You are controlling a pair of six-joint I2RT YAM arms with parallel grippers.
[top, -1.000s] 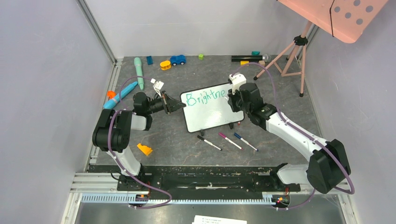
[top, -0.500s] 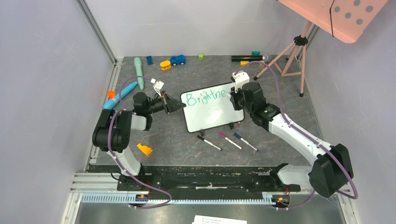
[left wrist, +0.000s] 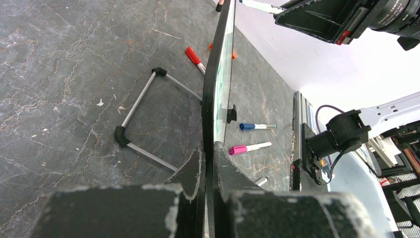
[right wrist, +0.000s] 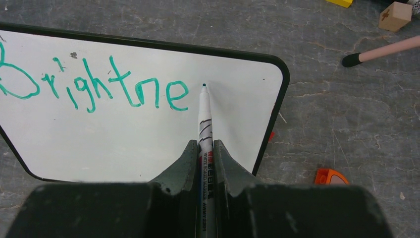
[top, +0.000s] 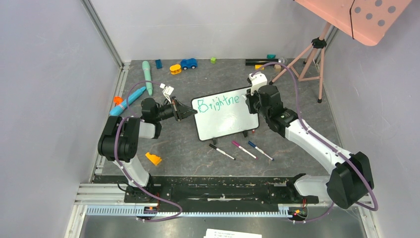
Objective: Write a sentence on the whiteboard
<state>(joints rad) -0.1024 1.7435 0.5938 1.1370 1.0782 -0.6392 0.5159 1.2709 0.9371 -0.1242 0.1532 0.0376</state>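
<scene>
Board: the whiteboard [top: 225,124] stands propped mid-surface [top: 188,148], between my arms.
My left fingers [left wrist: 190,171]: clamped on its edge.
My right fingers [right wrist: 181,166]: gripping the marker [right wrist: 204,114], tip just past the last letter.
Done: the sentence [right wrist: 94,87] reads only "Brightne".
Left: I judge most of it.

The left gripper [left wrist: 208,158] clamps the near edge of the whiteboard [left wrist: 212,94], which is seen edge-on, standing upright on the dark worktop [left wrist: 64,74]. A wire stand [left wrist: 141,106] props the board from behind, and a red marker [left wrist: 194,56] lies beyond the stand. On the face side lie a blue marker [left wrist: 257,126] and a pink marker [left wrist: 250,148]. At top right, what looks like the right gripper [left wrist: 287,14] holds a white marker [left wrist: 260,6] by the board.
</scene>
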